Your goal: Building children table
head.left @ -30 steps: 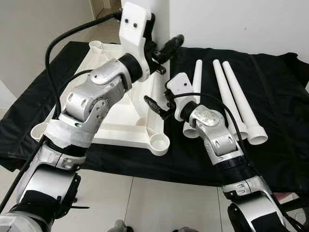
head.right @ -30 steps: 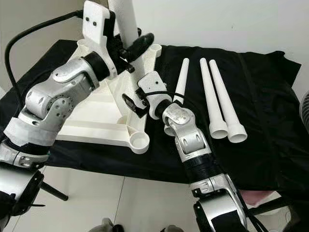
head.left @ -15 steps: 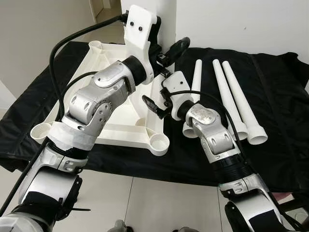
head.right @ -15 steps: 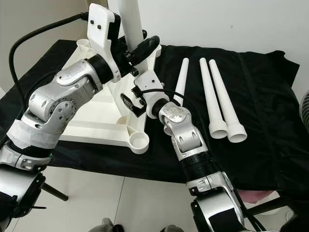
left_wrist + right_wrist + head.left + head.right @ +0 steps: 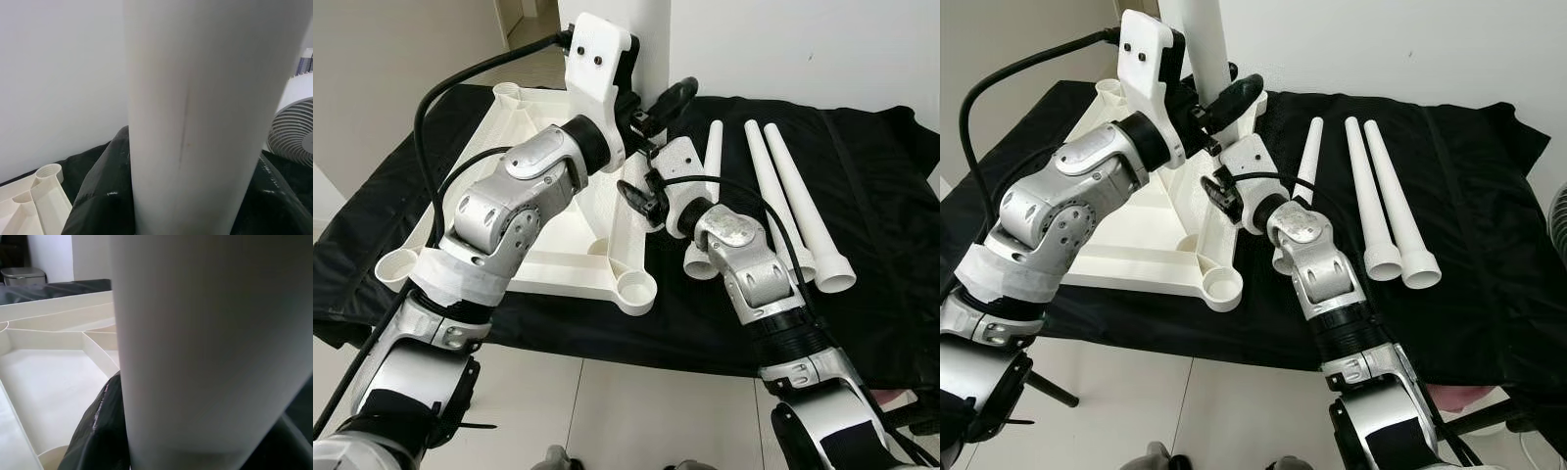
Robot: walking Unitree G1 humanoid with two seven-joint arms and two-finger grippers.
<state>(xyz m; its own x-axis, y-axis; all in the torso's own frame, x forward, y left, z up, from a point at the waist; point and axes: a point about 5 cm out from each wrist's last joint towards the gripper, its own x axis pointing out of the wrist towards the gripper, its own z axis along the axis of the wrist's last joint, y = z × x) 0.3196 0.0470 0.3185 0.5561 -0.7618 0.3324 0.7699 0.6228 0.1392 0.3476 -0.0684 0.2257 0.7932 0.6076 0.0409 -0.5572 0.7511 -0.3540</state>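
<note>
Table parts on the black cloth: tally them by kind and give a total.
Upside-down white tabletop: 1
Loose white legs lying on the cloth: 3
Upright white leg in the air over the tabletop, between both tools: 1
Total: 5

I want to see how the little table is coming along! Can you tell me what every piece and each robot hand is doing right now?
Tabletop: lying upside down on the black cloth.
Upright table leg: in the air over the tabletop, gripped by both arms.
Three spare table legs: lying loose on the cloth, not yet fitted.
Near corner socket: empty.
Left gripper: closed around the upright leg.
Right gripper: holding the same leg lower down.
</note>
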